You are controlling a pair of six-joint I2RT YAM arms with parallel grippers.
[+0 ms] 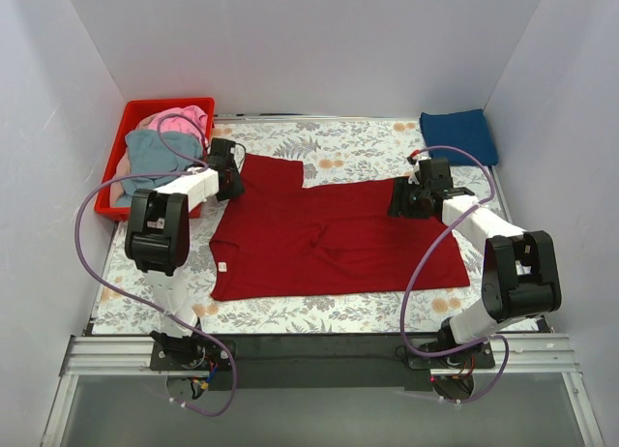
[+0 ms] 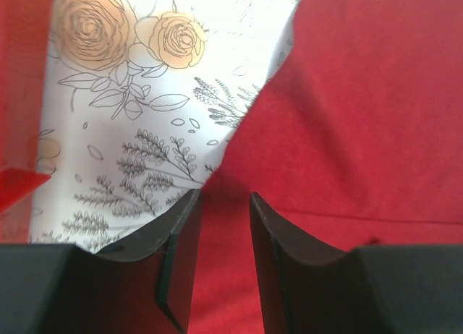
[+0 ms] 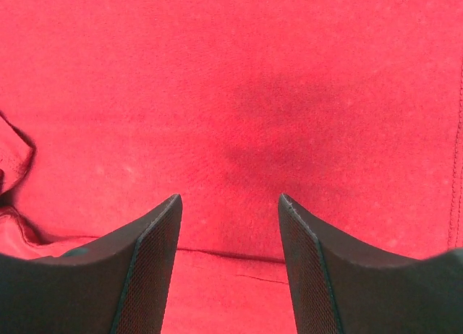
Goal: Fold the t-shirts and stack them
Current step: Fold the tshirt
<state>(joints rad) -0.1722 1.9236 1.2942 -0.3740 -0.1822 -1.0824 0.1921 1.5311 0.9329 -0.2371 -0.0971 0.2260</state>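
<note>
Standing a narrow gap apart, the jaws of the left gripper [image 2: 224, 197] are set at the far left edge of the dark red t-shirt [image 1: 329, 239], with cloth showing between them but none pinched. The right gripper [image 3: 230, 198] holds its jaws wider, open over the shirt's far right part. The shirt lies spread on the floral table cover [image 1: 358, 142], lightly creased. Both arms reach forward, wrists bent down. A folded navy t-shirt [image 1: 459, 135] lies at the far right corner. Pink [image 1: 184, 120] and grey-blue [image 1: 155, 152] shirts fill the red basket [image 1: 135, 113].
</note>
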